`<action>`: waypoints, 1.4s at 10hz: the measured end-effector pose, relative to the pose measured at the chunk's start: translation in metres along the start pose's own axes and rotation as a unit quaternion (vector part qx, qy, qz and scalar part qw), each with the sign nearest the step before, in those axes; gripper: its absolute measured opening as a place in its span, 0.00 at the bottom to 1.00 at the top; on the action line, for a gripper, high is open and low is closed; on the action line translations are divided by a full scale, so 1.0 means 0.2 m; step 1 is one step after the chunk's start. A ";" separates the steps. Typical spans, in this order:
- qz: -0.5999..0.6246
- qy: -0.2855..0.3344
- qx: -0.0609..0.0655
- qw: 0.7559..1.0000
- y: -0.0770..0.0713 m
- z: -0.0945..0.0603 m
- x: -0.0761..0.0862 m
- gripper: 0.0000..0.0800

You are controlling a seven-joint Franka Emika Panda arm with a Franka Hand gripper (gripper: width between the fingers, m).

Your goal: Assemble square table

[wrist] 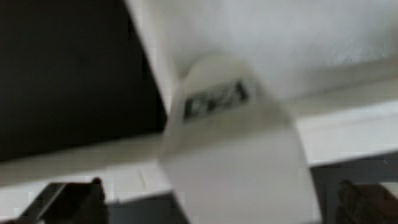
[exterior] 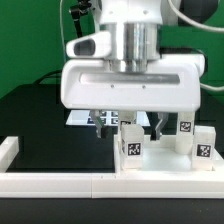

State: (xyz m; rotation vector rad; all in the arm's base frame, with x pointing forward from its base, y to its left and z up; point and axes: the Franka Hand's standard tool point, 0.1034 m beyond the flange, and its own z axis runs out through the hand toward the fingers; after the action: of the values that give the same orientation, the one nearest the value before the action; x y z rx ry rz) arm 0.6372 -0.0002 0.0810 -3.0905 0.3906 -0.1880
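Hand: the hand (exterior: 130, 124) hung low over the black tabletop (exterior: 40, 120), on the far side of the rail (exterior: 100, 183). Its fingers (exterior: 103, 122) pointed straight down.
Hand state: released. The two fingers stood wide apart, and in the wrist view a gap showed between each fingertip (wrist: 64, 204) and the leg between them.
Nearest leg: a small white leg (exterior: 130, 145) stood just behind the rail, beneath the hand and between its fingers. In the wrist view the same leg (wrist: 228, 130) appeared large and blurred.
Leg's long axis: upright, roughly in line with the fingers. Its black-and-white tag faced the exterior camera.
Other legs: a second leg (exterior: 184, 136) and a third leg (exterior: 204, 143) also stood upright just behind the rail, toward the exterior view's right of the first. Their tags also faced the camera. The two were close together and apart from the first leg.
Rail: long and white, it lay along the near edge of the tabletop. A short raised end (exterior: 8, 150) sat at the exterior view's left.
Behind the hand: a flat white piece (exterior: 78, 118) lay farther from the rail than the legs. It was mostly hidden, and I could not tell what it was.
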 end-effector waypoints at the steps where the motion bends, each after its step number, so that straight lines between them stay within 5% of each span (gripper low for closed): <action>1: -0.001 -0.001 -0.001 1.000 0.00 0.01 -0.01 0.81; 2: 0.028 -0.001 0.001 1.000 0.00 0.01 0.00 0.61; 3: 0.066 -0.001 0.001 0.998 0.00 0.01 -0.01 0.61; 5: 0.130 0.000 0.001 0.991 0.00 0.01 0.00 0.21; 6: 0.165 0.001 0.000 0.986 0.01 0.01 0.00 0.21; 7: 0.188 0.001 0.000 0.982 0.01 0.01 0.00 0.04; 10: 0.365 -0.006 0.012 0.931 0.00 0.03 0.00 0.00; 13: 0.284 -0.006 0.012 0.959 -0.02 0.03 0.01 0.00; 14: 0.125 0.002 0.000 0.992 -0.06 0.01 0.03 0.15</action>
State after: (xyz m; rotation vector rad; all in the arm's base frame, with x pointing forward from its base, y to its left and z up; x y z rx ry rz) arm 0.6458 0.0110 0.0811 -3.0035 0.7698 -0.1886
